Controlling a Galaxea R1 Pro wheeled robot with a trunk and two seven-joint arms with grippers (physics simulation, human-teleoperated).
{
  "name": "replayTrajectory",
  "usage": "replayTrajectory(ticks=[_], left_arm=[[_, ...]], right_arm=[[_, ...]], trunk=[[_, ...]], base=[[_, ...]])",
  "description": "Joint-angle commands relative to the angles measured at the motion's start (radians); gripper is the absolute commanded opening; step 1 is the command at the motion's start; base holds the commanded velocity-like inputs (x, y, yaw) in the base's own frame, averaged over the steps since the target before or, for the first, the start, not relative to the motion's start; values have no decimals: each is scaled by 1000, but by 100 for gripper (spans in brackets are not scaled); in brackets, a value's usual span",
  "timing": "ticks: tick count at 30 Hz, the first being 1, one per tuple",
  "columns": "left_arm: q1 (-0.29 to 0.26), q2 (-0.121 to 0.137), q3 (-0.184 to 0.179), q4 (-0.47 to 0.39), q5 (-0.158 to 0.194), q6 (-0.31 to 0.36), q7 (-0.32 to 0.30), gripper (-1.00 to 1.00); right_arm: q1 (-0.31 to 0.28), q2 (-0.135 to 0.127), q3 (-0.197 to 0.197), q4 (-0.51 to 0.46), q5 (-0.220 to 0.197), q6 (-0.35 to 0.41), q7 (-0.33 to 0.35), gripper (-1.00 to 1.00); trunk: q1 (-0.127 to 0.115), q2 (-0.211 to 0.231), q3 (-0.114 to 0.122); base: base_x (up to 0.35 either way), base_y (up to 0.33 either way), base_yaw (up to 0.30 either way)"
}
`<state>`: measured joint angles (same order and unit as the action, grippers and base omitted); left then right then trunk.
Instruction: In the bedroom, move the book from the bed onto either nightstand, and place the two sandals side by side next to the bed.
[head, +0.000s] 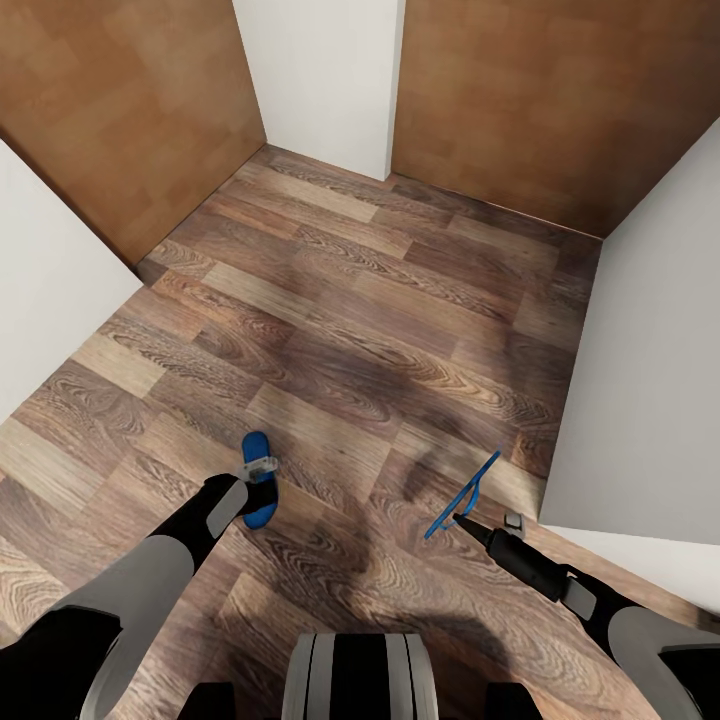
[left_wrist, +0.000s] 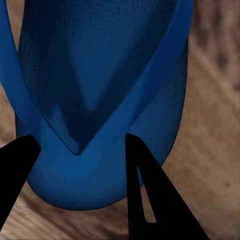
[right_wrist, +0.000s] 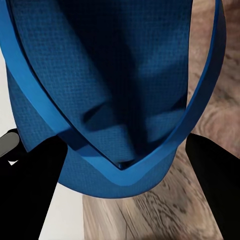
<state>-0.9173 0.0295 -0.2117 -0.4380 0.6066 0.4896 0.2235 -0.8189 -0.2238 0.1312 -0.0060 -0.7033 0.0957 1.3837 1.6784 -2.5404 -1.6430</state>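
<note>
Wood-plank floor (head: 340, 330) underfoot, white walls (head: 650, 360) and brown panels (head: 130, 110) around. At seven o'clock, left hand (head: 262, 470) clamped on a blue sandal (head: 258, 480), held flat just above the planks. At five o'clock, right hand (head: 462, 517) gripping the other sandal (head: 462, 497), tilted edge-up, toe-post strap (right_wrist: 120, 165) between the fingers.

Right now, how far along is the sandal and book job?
Both pickups look done: the left gripper holds one blue sandal, the right gripper the other sandal, both above the wood floor. Left: setting them side by side by the bed, then moving the book.
</note>
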Motion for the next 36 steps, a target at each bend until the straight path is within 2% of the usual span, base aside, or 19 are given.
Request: replayTrajectory(ticks=[1, 18, 36], left_arm=[[0, 1, -8, -2, 10, 3, 8, -100], [0, 1, -8, -2, 11, -4, 8, -100], [0, 3, -8, -2, 17, 12, 8, -100]], right_arm=[[0, 0, 8, 0, -10, 10, 3, -100], [0, 0, 8, 0, -9, 10, 3, -100], [0, 0, 8, 0, -8, 10, 3, -100]], trunk=[[0, 0, -1], [0, 0, -1], [-8, 4, 69]], base=[[0, 0, 0], [0, 0, 0], [0, 0, 0]])
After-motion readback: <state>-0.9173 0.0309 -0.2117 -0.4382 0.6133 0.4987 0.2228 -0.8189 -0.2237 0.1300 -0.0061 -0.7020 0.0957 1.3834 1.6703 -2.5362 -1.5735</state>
